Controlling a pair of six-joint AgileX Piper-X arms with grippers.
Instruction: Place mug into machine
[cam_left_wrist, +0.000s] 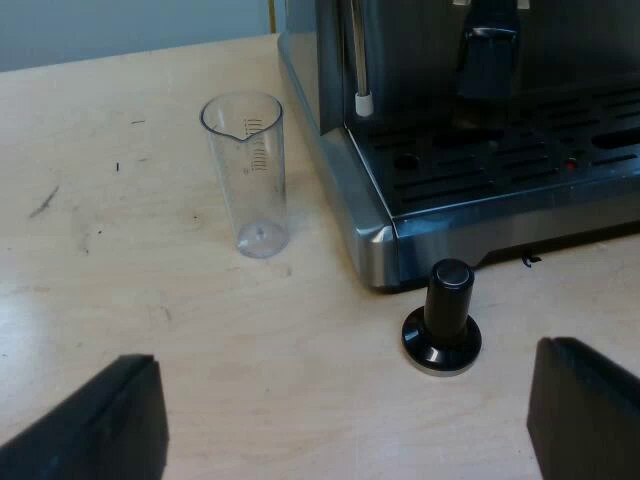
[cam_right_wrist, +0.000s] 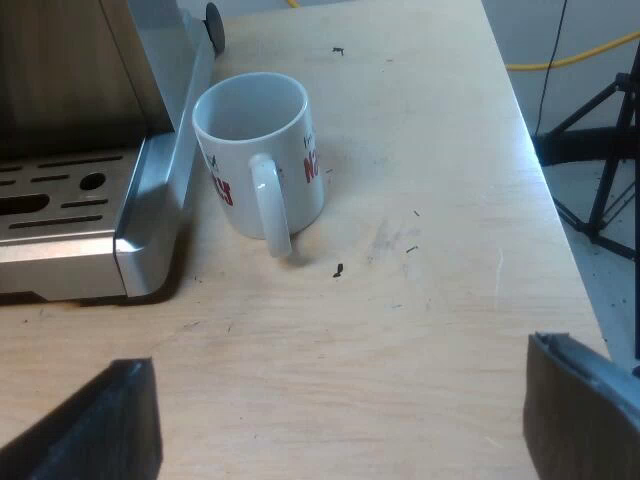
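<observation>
White ceramic mug with red lettering (cam_right_wrist: 255, 150): upright, mouth up, empty. It stands on the pale wooden worktop (cam_right_wrist: 430, 320) just beside a corner of the steel espresso machine (cam_right_wrist: 150, 230), outside its slotted drip tray (cam_right_wrist: 50, 205). The mug's handle points toward the right gripper (cam_right_wrist: 340, 425), which hovers short of it with fingers wide apart, holding nothing.

Judgement: the right arm is the nearer one; approach straight ahead along the handle line.

Left gripper (cam_left_wrist: 345, 425): also spread and empty. It faces another corner of the machine, near a black-knobbed tamper (cam_left_wrist: 442, 318) and a clear plastic measuring glass (cam_left_wrist: 248, 175).
</observation>
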